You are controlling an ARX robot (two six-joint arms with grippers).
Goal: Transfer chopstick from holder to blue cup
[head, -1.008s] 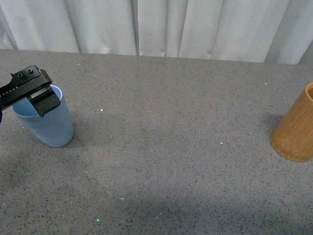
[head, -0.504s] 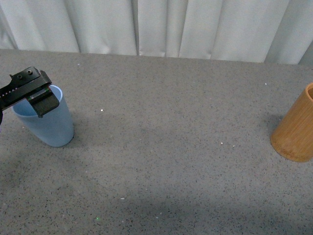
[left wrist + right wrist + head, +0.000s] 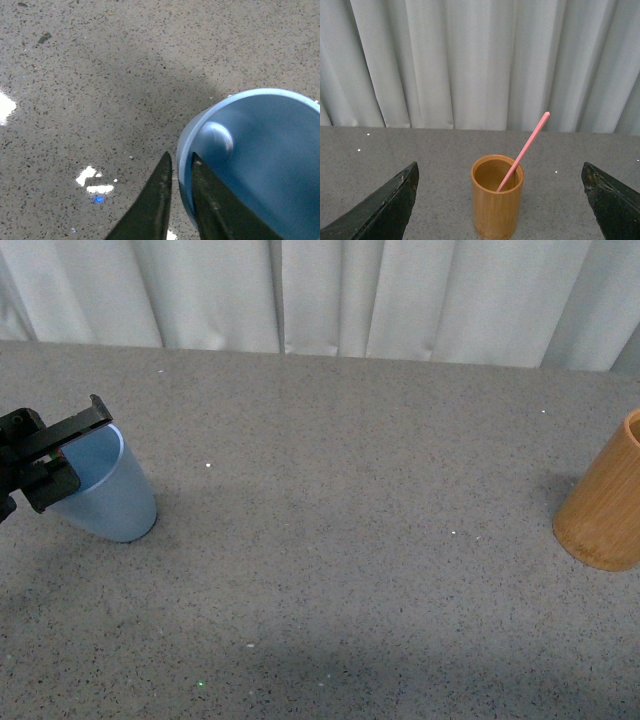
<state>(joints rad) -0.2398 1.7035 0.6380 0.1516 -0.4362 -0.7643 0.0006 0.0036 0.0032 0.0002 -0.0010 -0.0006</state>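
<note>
The left claw (image 3: pixel 179 165) pinches the rim of the blue cup (image 3: pixel 110 495), one finger inside the wall and one outside. The tumbler leans toward the claw, apparently held steady with its mouth offered for the delivery. The right claw (image 3: pixel 500 172) hangs wide open and empty, with the holder (image 3: pixel 495 215) standing on the bench (image 3: pixel 350 540) straight ahead of it, centred between its fingers. The chopstick (image 3: pixel 525 147) leans in that holder, not yet picked up, its upper end jutting well above the rim where a claw can reach it.
</note>
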